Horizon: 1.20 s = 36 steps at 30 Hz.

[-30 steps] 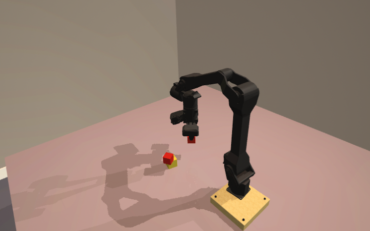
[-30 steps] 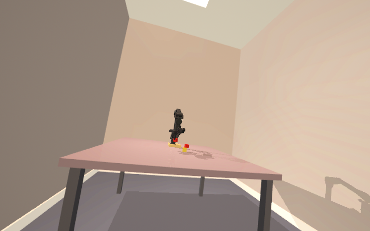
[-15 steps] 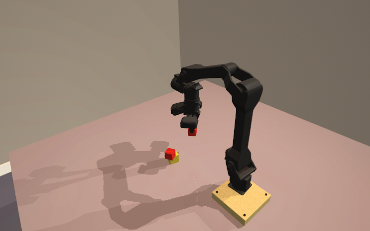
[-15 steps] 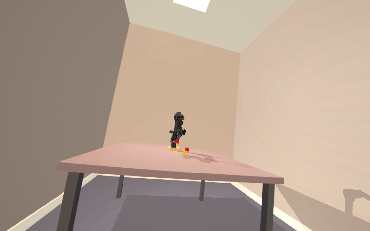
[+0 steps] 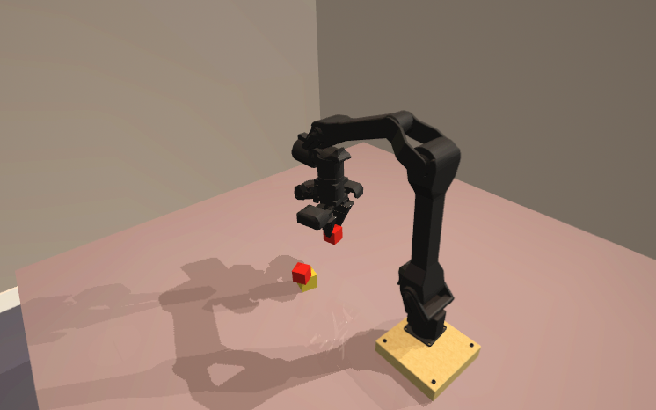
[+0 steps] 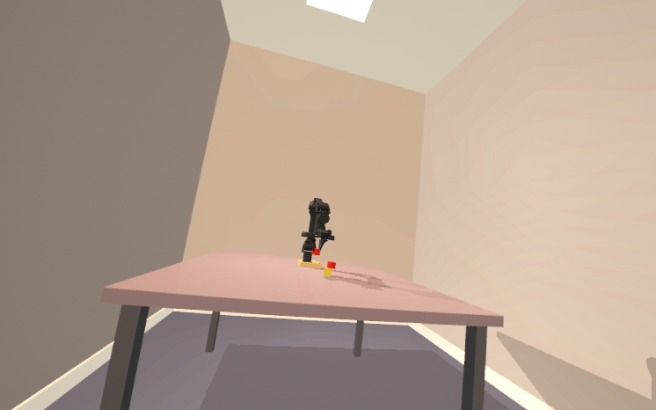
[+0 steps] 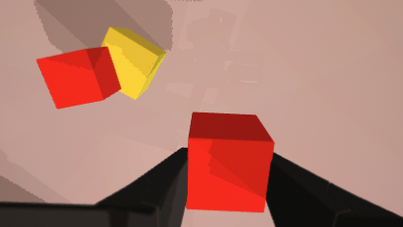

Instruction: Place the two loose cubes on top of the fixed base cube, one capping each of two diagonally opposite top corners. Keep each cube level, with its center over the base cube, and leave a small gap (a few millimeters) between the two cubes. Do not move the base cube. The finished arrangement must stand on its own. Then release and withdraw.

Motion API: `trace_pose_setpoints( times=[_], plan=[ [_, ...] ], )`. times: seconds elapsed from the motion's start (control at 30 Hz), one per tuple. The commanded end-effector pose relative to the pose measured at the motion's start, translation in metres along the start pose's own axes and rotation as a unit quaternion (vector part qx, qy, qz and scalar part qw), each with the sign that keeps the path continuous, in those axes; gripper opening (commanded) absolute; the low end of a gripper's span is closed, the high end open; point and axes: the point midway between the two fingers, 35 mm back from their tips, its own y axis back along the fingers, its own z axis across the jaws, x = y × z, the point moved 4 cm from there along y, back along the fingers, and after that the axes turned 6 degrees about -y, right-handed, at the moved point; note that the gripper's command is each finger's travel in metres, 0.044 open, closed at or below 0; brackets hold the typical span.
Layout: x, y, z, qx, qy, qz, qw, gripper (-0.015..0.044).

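The yellow base cube [image 5: 310,282] [image 6: 327,272] [image 7: 128,61] sits on the table. One red cube [image 5: 301,273] [image 6: 331,265] [image 7: 78,78] rests on top of it, shifted to one side and overhanging a corner; part of the yellow top shows beside it. My gripper [image 7: 225,158] is shut on the other red cube [image 5: 336,235] [image 6: 316,252] [image 7: 226,176], with a finger on each side of it. The held cube is in the air, off to the side of the base cube and higher than the placed red cube. In the top view the near finger partly covers the held cube.
The pink table [image 5: 550,315] [image 6: 269,285] carries the arm's wooden mounting plate [image 5: 427,362] [image 6: 310,264], right of the cubes in the top view. The arm rises from that plate and reaches over the table. Its shadow falls on the table around the base cube.
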Motion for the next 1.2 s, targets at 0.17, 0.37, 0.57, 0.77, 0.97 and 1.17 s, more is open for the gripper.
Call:
trace_pose_setpoints(
  times=[0.17,0.37,0.57,0.77,0.97,1.17],
  plan=[
    [-0.009,0.001,0.013,0.000,-0.145,-0.003,0.989,0.0105],
    [-0.013,0.001,0.021,-0.001,-0.234,-0.003,0.972,0.0105],
    [-0.017,0.000,0.029,-0.002,-0.321,-0.003,0.947,0.0105],
    [-0.020,0.000,0.037,-0.003,-0.405,-0.003,0.914,0.0105],
    [-0.023,-0.001,0.046,-0.003,-0.485,-0.003,0.874,0.0105],
    [-0.026,-0.002,0.055,-0.004,-0.562,-0.002,0.827,0.0105]
  ],
)
